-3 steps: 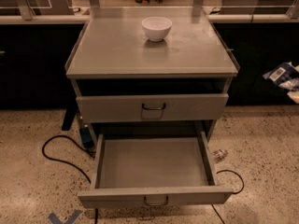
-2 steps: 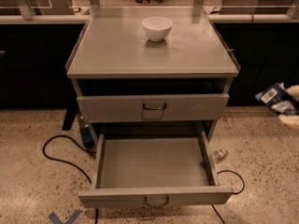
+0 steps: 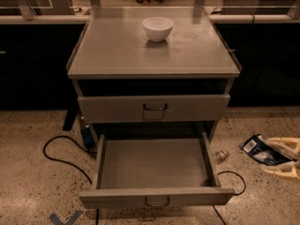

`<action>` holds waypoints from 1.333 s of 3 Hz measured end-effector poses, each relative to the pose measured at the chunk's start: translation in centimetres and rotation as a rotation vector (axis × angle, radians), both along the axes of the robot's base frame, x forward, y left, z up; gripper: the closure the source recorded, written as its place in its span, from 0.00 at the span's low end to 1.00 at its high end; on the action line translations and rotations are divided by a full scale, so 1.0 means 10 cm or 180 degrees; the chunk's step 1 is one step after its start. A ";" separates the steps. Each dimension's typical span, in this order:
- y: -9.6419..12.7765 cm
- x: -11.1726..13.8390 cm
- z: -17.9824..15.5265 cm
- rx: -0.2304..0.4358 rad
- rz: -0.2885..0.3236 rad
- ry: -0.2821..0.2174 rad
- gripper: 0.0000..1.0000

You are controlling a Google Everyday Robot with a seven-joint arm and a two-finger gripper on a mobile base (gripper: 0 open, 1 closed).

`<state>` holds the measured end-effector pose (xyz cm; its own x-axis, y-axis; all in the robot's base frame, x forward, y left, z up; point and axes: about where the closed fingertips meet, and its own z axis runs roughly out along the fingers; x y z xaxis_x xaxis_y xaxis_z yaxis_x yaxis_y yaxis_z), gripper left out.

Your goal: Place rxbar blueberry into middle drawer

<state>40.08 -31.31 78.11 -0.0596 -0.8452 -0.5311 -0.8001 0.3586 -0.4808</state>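
Note:
The middle drawer (image 3: 154,165) stands pulled out at the bottom of the grey cabinet, its floor bare and its loop handle facing me. To its right, low over the speckled floor, the rxbar blueberry (image 3: 258,150) shows as a dark wrapper with a white label patch. My gripper (image 3: 269,157) reaches in from the right edge, its pale fingers (image 3: 283,145) shut on the bar's right end. Bar and gripper are outside the drawer, right of its side wall.
The upper handled drawer front (image 3: 154,108) is closed. A white bowl (image 3: 157,28) sits on the cabinet top (image 3: 117,55). Black cables (image 3: 61,156) loop on the floor at both sides, and a small crumpled item (image 3: 221,155) lies by the drawer's right side. Dark counters run behind.
The gripper with the bar has come down from beside the cabinet top at the right edge to drawer height, and a little leftward. The drawer and bowl have not moved.

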 end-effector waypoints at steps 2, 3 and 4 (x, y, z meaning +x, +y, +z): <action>-0.02 0.05 -0.09 -0.0022 -0.0034 0.0005 1.00; 0.34 0.10 -0.64 0.0027 0.0221 0.0335 1.00; 0.93 0.09 -1.34 0.0051 0.0644 0.0833 1.00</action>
